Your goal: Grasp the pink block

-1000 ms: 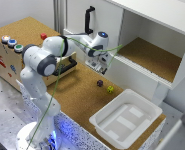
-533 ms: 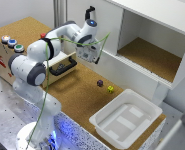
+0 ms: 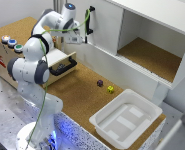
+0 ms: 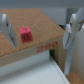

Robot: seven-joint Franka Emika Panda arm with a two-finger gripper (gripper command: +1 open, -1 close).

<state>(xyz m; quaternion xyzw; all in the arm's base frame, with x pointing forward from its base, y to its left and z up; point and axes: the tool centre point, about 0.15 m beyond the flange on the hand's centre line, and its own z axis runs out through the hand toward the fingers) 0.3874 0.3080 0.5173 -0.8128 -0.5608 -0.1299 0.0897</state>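
Pink block (image 4: 25,34) sits on top of the cork-topped box (image 4: 35,47), between my two fingers as the wrist view shows it, closer to one finger than the other and touching neither. I can't find it in the exterior view; my arm and wrist probably cover it. My end effector (image 3: 73,36) hangs above the box with the fingers (image 4: 73,27) spread wide, nothing held. I judge that spread is there so I can come down straddling the block, but I'm off-centre, so I'd shift sideways before closing or one finger may nudge the block away. It's small and light-looking and near the box's front edge, so a push could tip it off. Containers: the drawer (image 3: 62,62) in the box front below and beside my end effector is pulled partly out; the part of the inside I can see looks empty. The white bin (image 3: 126,120) well away from me on the cork surface (image 3: 77,95) looks empty, only moulded ridges on its floor. The cabinet shelf (image 3: 147,57) beyond the door looks bare. Two small dice-like cubes, one dark (image 3: 99,83) and one yellow (image 3: 110,89), lie loose on the surface between me and the bin, not in anything. Three coloured buttons (image 3: 12,43) sit on the box's far end.
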